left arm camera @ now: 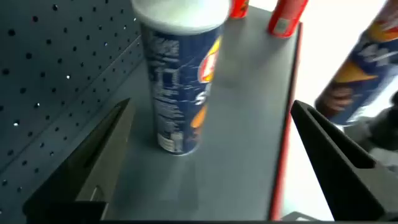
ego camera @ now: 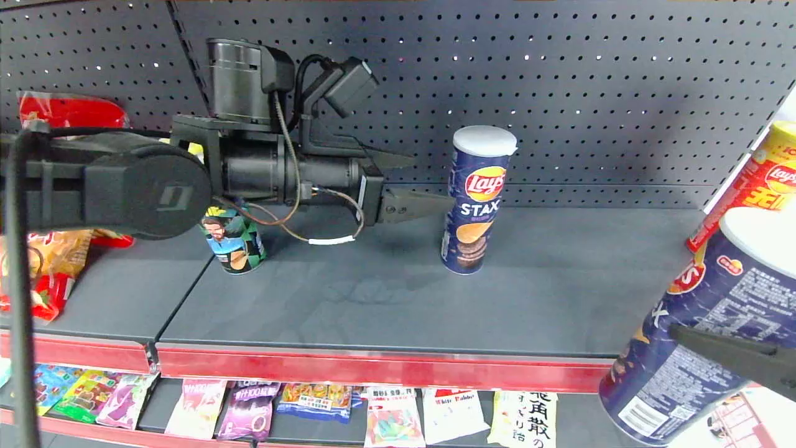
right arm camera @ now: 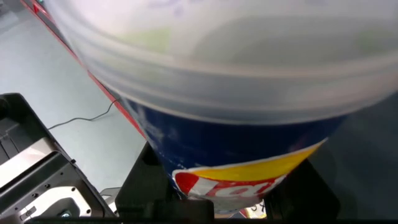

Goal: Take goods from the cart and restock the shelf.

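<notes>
A blue chips can (ego camera: 476,199) with a white lid stands upright on the grey shelf (ego camera: 385,298), near the back wall. My left gripper (ego camera: 423,182) is open just to the left of this can, not touching it. In the left wrist view the same can (left arm camera: 180,81) stands just beyond the spread fingers (left arm camera: 336,162). My right gripper (right arm camera: 227,190) is shut on a second blue chips can (ego camera: 703,330), held tilted at the lower right, off the shelf's front edge. One dark finger (ego camera: 734,356) lies across its side.
A small teal can (ego camera: 235,239) stands behind my left arm. Snack bags (ego camera: 50,261) crowd the shelf's left end. A red and yellow can (ego camera: 755,180) leans at the far right. The red shelf edge (ego camera: 373,367) runs along the front, with packets (ego camera: 311,404) on the shelf below.
</notes>
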Controlling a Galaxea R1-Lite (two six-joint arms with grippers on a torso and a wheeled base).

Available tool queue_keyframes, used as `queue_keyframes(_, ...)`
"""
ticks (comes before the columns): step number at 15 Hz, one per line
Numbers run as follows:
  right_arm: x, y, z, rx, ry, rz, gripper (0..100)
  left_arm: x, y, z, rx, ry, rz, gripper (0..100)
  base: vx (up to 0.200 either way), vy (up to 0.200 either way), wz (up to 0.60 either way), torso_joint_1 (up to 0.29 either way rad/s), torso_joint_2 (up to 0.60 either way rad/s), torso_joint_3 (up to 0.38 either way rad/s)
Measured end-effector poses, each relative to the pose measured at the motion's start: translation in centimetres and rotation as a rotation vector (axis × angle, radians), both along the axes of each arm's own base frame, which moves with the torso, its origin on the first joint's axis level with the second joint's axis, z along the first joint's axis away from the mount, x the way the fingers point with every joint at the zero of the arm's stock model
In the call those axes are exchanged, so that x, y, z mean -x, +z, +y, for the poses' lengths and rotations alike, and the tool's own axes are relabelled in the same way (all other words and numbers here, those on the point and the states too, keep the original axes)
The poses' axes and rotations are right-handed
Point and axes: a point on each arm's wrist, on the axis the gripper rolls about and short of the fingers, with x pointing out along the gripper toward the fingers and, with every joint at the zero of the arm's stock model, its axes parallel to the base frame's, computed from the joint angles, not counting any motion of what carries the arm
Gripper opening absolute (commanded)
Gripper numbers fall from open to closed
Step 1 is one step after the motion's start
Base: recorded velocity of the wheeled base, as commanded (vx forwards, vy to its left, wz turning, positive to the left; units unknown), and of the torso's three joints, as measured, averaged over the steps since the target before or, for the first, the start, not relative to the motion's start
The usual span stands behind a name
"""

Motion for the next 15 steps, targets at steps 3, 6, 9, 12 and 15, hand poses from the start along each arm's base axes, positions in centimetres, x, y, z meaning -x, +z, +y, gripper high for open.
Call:
queue_keyframes(3,0.1,0.5,0.0,-0.008,0.006,-0.018,0,-1.1,-0.9,-1.3,-0.011,-0.005,0.002,100,0.000,0.000,0.00,0.000,0.00,0.000)
queue_keyframes(6,0.5,1.6,0.0,-0.026,0.021,-0.058,0,-2.1,-1.2,-2.1,-0.011,0.004,-0.004,100,0.000,0.000,0.00,0.000,0.00,0.000)
queue_keyframes(9,0.7,2.5,-0.1,-0.039,0.024,-0.090,0,-2.9,-1.6,-2.7,-0.013,0.010,-0.004,100,0.000,0.000,0.00,0.000,0.00,0.000)
queue_keyframes(12,0.7,2.5,-0.1,-0.039,0.023,-0.089,0,-3.5,-1.9,-3.1,-0.014,0.012,-0.006,100,0.000,0.000,0.00,0.000,0.00,0.000)
queue_keyframes(15,0.7,2.2,-0.1,-0.034,0.017,-0.078,0,-4.0,-1.9,-4.0,-0.007,0.003,-0.018,100,0.000,0.000,0.00,0.000,0.00,0.000)
